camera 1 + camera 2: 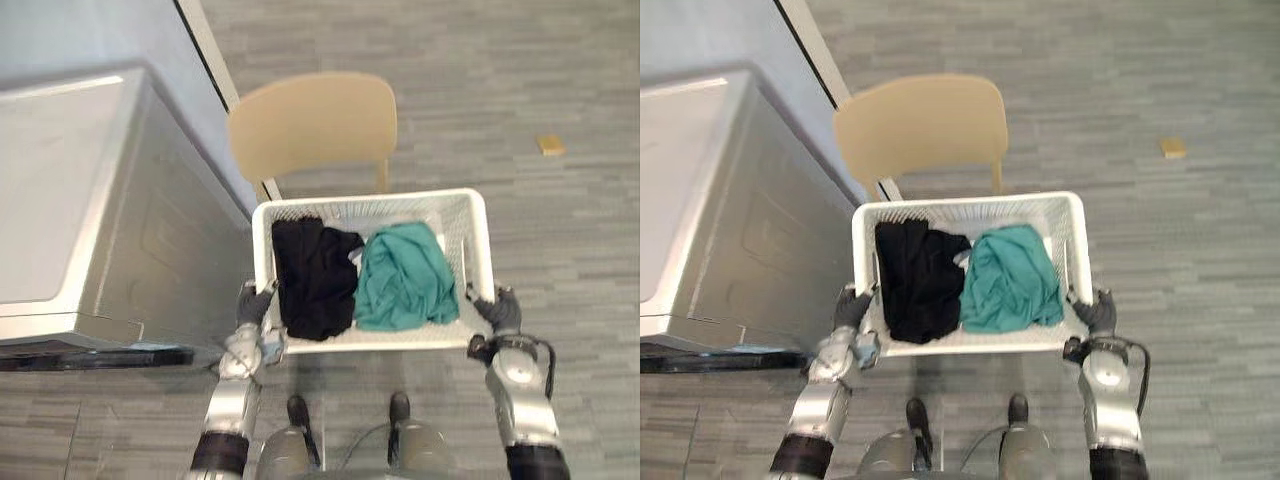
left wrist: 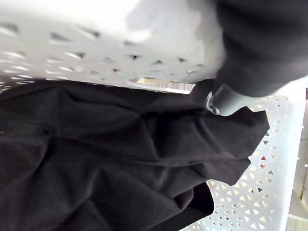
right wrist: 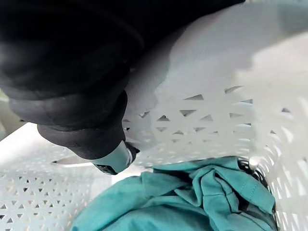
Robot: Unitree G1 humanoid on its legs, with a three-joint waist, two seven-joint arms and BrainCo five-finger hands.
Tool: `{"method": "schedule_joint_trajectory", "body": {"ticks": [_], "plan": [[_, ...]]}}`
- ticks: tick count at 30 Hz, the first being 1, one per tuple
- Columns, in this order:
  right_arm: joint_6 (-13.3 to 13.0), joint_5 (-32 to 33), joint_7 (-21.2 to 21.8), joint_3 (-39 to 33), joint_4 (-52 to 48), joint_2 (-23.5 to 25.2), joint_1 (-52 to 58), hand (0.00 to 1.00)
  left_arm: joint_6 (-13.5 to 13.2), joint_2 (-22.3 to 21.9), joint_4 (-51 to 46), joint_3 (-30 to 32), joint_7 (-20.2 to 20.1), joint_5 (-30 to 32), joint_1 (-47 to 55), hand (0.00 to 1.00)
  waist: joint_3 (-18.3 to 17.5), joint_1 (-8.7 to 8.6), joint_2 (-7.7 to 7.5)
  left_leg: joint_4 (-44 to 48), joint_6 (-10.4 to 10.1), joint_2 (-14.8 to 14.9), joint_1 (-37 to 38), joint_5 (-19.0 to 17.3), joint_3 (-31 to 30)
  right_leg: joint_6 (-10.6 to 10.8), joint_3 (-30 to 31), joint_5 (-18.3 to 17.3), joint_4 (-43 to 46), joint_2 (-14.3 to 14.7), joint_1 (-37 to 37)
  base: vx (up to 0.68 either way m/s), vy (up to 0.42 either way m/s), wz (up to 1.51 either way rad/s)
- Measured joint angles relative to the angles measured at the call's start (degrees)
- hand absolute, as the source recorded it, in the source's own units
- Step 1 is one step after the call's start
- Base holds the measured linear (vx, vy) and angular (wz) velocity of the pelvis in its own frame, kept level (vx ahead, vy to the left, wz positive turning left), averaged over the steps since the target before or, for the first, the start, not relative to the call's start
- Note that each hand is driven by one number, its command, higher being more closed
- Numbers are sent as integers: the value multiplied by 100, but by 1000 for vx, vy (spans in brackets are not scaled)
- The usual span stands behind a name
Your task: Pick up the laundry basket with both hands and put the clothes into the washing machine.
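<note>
silver-grey arms (image 1: 520,395) (image 1: 232,400), dark robot hands (image 1: 256,303) (image 1: 499,309) (ribbed covers (image 3: 62,57))

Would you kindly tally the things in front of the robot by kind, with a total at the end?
Laundry basket: 1
Garments in it: 2, a black garment and a teal garment
Chair: 1
Washing machine: 1
Small tan object on the floor: 1
Total: 6

It looked like a household laundry corner. A silver-grey metal washing machine (image 1: 90,210) stood at the left, a tan wooden chair (image 1: 312,125) to the far side, on grey plank flooring (image 1: 560,230).
</note>
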Motion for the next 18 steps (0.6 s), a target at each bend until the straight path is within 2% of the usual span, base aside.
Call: {"method": "schedule_joint_trajectory", "body": {"ticks": [3,5,8,14,18], "plan": [[0,-5,-201,-31,337,-286,-714,100,2,110,809,-5,170,-85,-1076,100,424,-36,-152,8,48,-81,-281,122,-15,-4,3,3,153,-88,-333,-62,-2,5],[30,-63,-300,9,725,-411,-1209,100,8,172,1330,8,339,-106,-1593,100,667,-19,-174,18,50,-111,-342,131,-23,-6,-14,14,154,-127,-366,-48,35,12],[188,-71,-380,236,1144,-479,-1775,100,56,321,1605,77,552,-106,-1906,100,920,32,-170,59,61,-108,-436,140,-37,-6,-16,34,153,-170,-425,-9,29,7],[306,-78,-378,494,1264,-478,-1857,100,184,344,1937,277,623,-101,-1933,100,1003,171,-170,129,61,-168,-538,140,-114,-6,-99,34,152,-252,-435,45,21,10],[360,-74,-378,518,1845,-482,-2281,100,232,363,1977,299,644,-98,-1984,100,1008,190,-167,134,62,-192,-549,139,-182,-6,-170,34,205,-288,-416,52,20,12]]}}
